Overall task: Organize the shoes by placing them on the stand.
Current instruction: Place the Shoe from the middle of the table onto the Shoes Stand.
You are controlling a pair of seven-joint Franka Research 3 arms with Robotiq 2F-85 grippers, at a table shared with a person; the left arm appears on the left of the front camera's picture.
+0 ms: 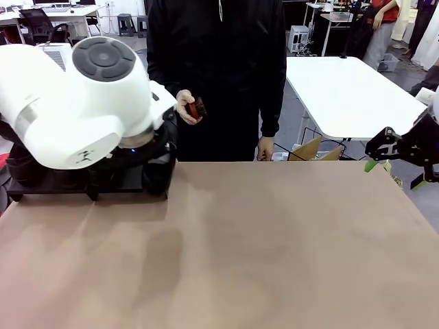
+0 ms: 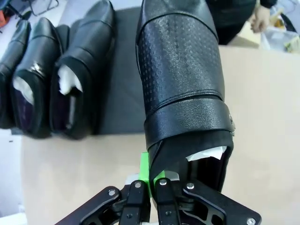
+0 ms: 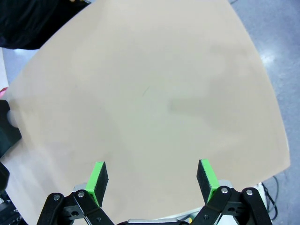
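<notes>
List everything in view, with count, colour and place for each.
shoes: four, glossy black; three in a row on the stand, one held over it
stand: one, matte black, table's left end
table: one, beige top
small object: one, reddish-brown, in the person's hand
cardboard box: one, brown, beyond the far edge
person's hands: two, at the far side
left claw: shut on the held shoe's heel
right claw: open, over bare table

No readable text, label or number shows on anything here

Front camera faces the person (image 1: 216,75); wrist cameras overlook the table (image 3: 154,93).
</notes>
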